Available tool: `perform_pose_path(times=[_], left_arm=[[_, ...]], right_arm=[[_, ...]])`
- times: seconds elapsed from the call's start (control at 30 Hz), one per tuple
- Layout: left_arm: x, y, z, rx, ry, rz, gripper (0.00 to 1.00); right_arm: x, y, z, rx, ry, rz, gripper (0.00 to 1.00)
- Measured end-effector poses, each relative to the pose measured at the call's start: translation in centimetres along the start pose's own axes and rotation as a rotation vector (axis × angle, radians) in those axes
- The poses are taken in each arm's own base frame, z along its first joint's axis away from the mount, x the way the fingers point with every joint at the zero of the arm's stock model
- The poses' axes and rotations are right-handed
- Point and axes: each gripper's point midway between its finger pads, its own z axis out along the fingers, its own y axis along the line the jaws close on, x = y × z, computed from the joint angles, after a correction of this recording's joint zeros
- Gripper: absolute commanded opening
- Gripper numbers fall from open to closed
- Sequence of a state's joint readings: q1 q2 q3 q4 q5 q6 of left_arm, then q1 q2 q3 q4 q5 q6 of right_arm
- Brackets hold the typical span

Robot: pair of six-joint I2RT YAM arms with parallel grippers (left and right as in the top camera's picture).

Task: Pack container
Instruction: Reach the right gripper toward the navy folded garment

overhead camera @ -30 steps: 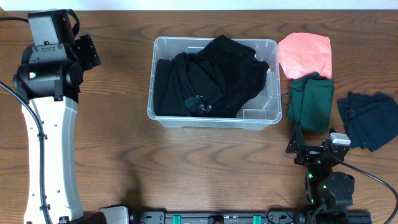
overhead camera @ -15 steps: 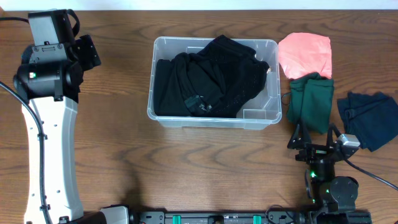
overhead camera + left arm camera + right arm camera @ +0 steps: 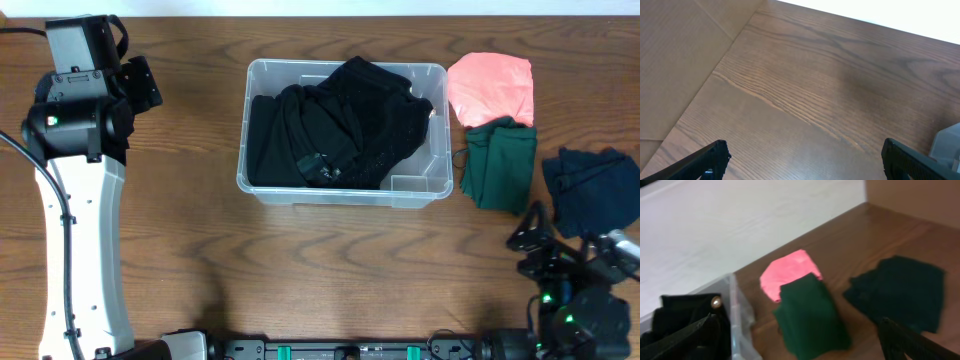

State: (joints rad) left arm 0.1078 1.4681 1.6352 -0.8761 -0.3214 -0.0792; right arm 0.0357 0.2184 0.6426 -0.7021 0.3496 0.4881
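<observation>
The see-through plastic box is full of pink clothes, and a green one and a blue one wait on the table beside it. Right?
Not quite. The overhead view shows black clothes in the clear rectangular plastic tub, not pink. The folded dark green cloth and folded dark blue cloth do wait on the wooden table beside it.

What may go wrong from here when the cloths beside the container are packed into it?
1. The container is already heaped with black clothes, piled up to its far rim; adding more may push some out.
2. The green cloth overlaps the pink cloth, so lifting it may drag the pink one along.
3. The open right gripper is well above the navy cloth but might catch its edge when lowered.
</observation>
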Motion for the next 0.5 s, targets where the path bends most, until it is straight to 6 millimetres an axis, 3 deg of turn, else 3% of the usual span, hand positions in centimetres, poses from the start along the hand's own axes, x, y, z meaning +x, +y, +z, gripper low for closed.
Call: perform_pose_path(times=[0.3, 0.5], left_arm=[[0.0, 0.0, 0.0, 0.000, 0.000, 0.000, 0.98], [0.0, 0.0, 0.0, 0.000, 0.000, 0.000, 0.98]], right_arm=[[-5.3, 1.1, 0.4, 0.127, 0.030, -0.042, 0.99], [-6.2, 1.4, 1.8, 0.188, 0.119, -0.076, 0.99]])
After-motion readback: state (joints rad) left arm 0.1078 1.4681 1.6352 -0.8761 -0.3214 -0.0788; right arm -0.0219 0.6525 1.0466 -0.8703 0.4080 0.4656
